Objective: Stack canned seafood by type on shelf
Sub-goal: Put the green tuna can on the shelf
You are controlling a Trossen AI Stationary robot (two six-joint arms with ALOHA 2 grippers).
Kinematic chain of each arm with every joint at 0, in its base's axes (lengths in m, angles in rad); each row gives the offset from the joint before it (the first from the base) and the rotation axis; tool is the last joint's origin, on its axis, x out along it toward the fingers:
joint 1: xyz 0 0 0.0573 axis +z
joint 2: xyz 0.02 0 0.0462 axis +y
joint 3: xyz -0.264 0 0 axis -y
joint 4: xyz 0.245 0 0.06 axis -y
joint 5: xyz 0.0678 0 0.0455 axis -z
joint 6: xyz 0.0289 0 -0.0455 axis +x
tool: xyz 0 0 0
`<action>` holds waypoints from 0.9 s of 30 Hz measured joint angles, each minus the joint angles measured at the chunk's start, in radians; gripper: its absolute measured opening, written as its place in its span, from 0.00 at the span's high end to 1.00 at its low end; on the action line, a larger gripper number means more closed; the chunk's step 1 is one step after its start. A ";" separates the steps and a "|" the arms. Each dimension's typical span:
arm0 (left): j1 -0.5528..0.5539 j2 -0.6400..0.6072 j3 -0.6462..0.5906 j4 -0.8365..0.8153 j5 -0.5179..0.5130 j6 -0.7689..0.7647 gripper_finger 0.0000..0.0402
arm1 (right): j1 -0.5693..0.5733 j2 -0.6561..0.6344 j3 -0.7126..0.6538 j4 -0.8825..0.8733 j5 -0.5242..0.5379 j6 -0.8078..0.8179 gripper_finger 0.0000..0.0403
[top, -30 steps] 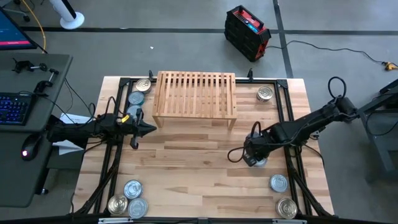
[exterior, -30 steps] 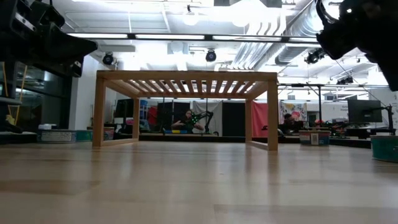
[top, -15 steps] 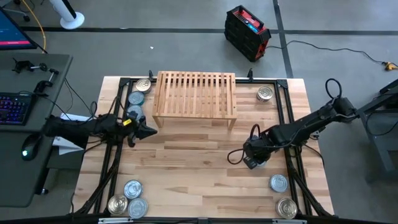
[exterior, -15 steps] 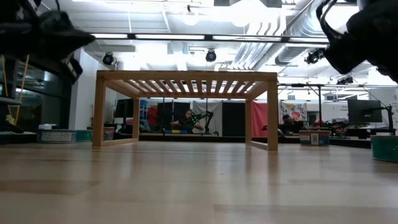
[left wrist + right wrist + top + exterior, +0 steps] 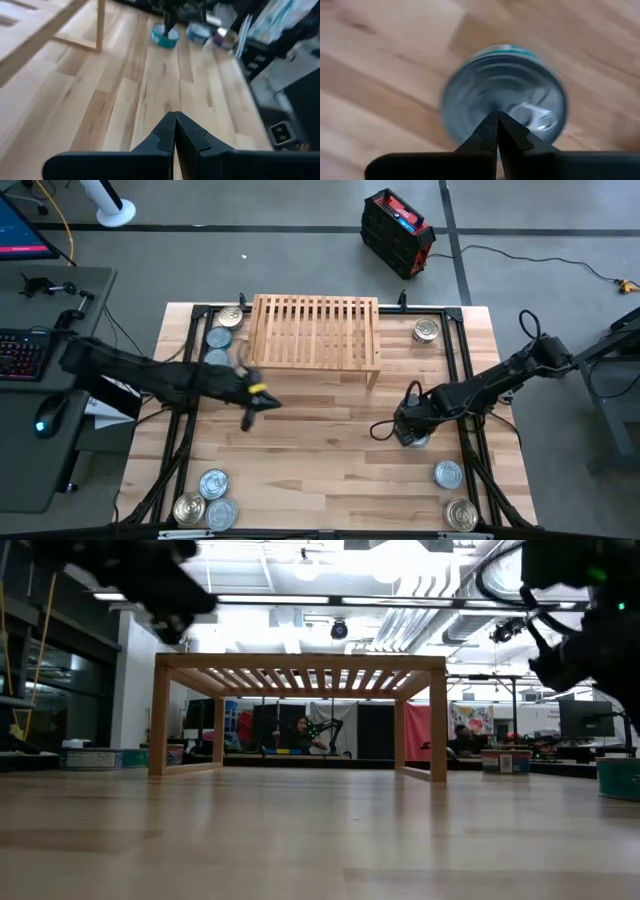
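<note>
The shelf (image 5: 315,335), a light-wood slatted rack, stands on its legs at the table's far middle. Tins lie flat on the table: three at the far left (image 5: 219,337), one at the far right (image 5: 427,330), three at the near left (image 5: 213,483) and two at the near right (image 5: 448,474). My right gripper (image 5: 496,116) is shut and points down over one more tin (image 5: 505,95) with a bluish-silver lid, right of centre (image 5: 417,441). My left gripper (image 5: 262,402) is shut in the air, in front of the shelf's left end (image 5: 175,116). My right gripper stands with its shut fingertips over the middle of the tin's lid (image 5: 485,100), pointing down from above. Whether they touch the lid I cannot tell. The tin lies flat on the table.
Black frame rails (image 5: 186,430) run along the table's left and right sides. A cable (image 5: 385,428) loops beside my right gripper. The middle boards (image 5: 320,450) in front of the shelf are bare wood. A desk with a keyboard (image 5: 25,352) stands left of the table.
My left gripper has swung from the table's left side toward its middle, tipping its fingers downward, still shut. My right gripper has come down toward the tin below it, still shut. The tins and the shelf have stayed in place.
</note>
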 joint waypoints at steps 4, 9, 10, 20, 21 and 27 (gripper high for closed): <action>-0.028 0.201 0.122 0.003 -0.018 0.008 1.00 | 0.001 -0.003 -0.017 0.026 0.054 -0.002 1.00; -0.069 0.405 0.257 0.005 -0.038 -0.021 1.00 | 0.000 0.015 -0.019 0.175 0.206 -0.068 1.00; -0.080 0.439 0.279 0.007 -0.058 -0.037 1.00 | 0.000 0.028 -0.020 0.209 0.229 -0.096 1.00; -0.176 0.701 0.468 0.056 -0.200 -0.120 1.00 | 0.000 0.311 -0.019 0.870 0.297 -0.375 1.00; -0.181 0.723 0.487 0.055 -0.200 -0.119 1.00 | 0.000 0.331 -0.020 0.945 0.297 -0.404 1.00; -0.188 0.807 0.552 0.054 -0.202 -0.048 1.00 | 0.009 0.296 -0.025 1.036 0.270 -0.515 1.00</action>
